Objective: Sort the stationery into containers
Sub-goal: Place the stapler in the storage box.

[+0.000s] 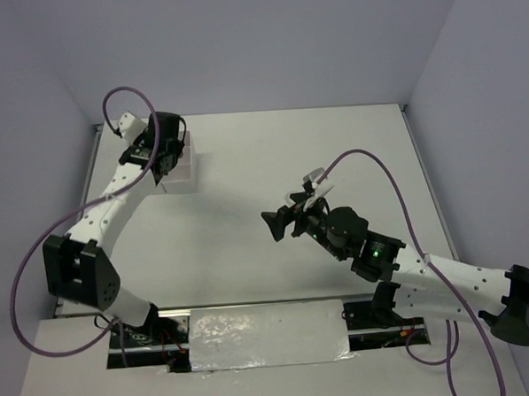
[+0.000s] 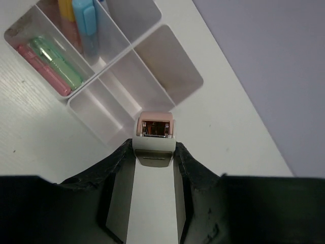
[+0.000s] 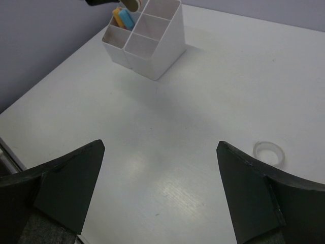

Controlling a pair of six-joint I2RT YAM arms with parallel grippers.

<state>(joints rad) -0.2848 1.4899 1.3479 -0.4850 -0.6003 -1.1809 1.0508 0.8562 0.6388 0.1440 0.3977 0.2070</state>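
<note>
Top external view, table: white, with pale lilac walls on three sides; both arms are bolted at its near edge.
Left arm: stretched forward to the far left corner, elbow bent outward, wrist tipped down over the box.
Right arm: reaches from the right toward mid-table, wrist pointing left.
Box: white plastic with thin dividing walls, standing at the far left of the table.
Left gripper: fingers clamped on the stapler, one on each long side.
Right gripper: fingers spread wide with nothing between them, over bare table.
Stapler: pale grey body with a pink front end, held over the near rim of the box; whether it touches the rim cannot be told.
Highlighters: a green one and a pink one lie side by side in one end compartment. A blue one and an orange-yellow one are in the next.
Tape ring: clear, flat on the table, well apart from the box, near the right gripper.
</note>
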